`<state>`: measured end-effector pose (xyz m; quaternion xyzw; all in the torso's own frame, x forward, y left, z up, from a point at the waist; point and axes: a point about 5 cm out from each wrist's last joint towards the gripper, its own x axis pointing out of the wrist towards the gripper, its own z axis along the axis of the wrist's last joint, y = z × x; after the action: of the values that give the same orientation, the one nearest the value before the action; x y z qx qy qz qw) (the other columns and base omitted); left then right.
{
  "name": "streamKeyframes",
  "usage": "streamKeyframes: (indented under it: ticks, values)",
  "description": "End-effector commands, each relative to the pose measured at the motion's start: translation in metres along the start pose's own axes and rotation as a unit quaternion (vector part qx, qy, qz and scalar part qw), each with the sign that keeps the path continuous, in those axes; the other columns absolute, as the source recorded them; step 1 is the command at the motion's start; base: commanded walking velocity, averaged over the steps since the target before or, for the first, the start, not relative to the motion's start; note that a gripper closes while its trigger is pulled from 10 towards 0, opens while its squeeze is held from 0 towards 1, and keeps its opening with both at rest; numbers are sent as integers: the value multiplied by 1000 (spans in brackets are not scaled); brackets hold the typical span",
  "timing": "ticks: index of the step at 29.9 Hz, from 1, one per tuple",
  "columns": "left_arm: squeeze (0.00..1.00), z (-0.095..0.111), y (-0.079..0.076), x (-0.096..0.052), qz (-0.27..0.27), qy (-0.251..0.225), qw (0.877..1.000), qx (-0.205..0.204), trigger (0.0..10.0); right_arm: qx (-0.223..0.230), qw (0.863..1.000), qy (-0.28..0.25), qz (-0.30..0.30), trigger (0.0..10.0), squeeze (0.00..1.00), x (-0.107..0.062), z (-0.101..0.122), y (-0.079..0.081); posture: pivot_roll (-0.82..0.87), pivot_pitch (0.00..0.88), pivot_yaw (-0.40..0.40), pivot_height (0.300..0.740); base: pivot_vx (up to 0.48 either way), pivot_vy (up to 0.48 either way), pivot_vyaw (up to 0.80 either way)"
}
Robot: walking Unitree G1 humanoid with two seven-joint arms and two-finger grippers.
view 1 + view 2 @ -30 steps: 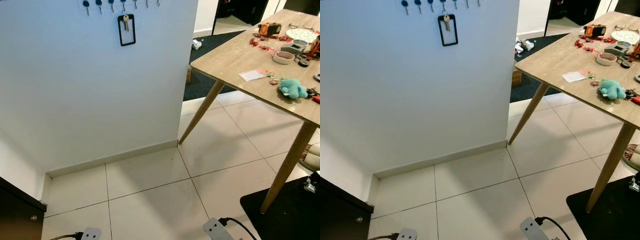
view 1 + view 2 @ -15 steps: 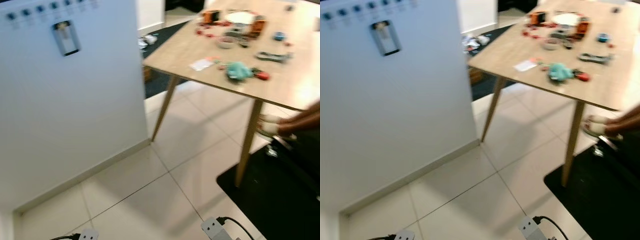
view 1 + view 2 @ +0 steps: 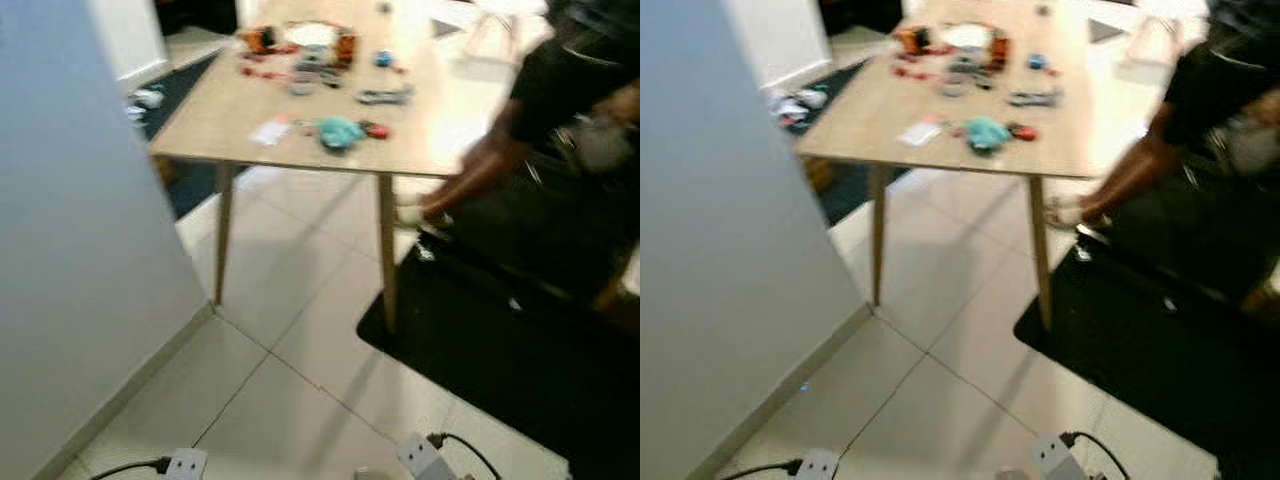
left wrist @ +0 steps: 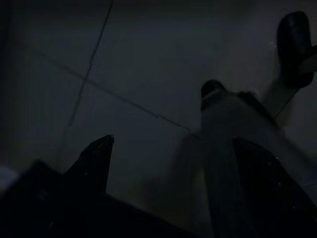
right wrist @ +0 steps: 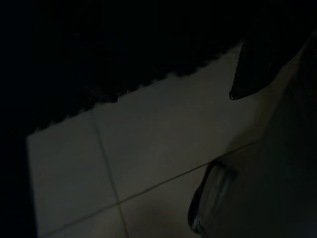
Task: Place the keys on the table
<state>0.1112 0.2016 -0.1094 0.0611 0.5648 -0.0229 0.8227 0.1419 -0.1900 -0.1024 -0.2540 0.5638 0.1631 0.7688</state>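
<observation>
The wooden table stands ahead on slanted legs, blurred. On it lie a teal plush toy, a white card and several small items toward the far end; I cannot make out keys among them. My left gripper hangs low over the dim floor tiles, open with nothing between its fingers. My right gripper also hangs open and empty, above pale tiles at the edge of a black mat.
A person in dark clothes stands at the table's right side, one arm reaching down. A black mat covers the floor under them. A grey wall fills the left. Two grey-white parts of my own arms, with cables, show above the tiles.
The camera has swung to the right: the wall with the key hooks has slid out to the left, and the table and the standing person have come toward the middle.
</observation>
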Motion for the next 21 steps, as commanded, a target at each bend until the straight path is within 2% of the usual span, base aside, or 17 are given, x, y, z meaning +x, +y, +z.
streamKeyframes:
  ticks: [1,12,14,21]
  values:
    - [0,-10,-4,-1,-7,14,1000,-5,10000,3,1000,0,17,10000,0,0,-2,6,-81,74,84,740,0,0,-800]
    - [0,-10,-4,-1,-7,12,1000,-14,10000,3,1000,7,7,10000,0,-3,-17,-15,-84,76,81,740,0,0,-800]
    - [0,-10,-4,-1,-8,12,1000,-17,10000,5,1000,6,2,10000,0,-4,-21,-20,-84,76,81,740,0,0,0]
    - [0,-10,-5,-1,-12,11,1000,-22,10000,3,1000,6,1,10000,0,-4,-22,-21,-84,63,81,740,0,0,0]
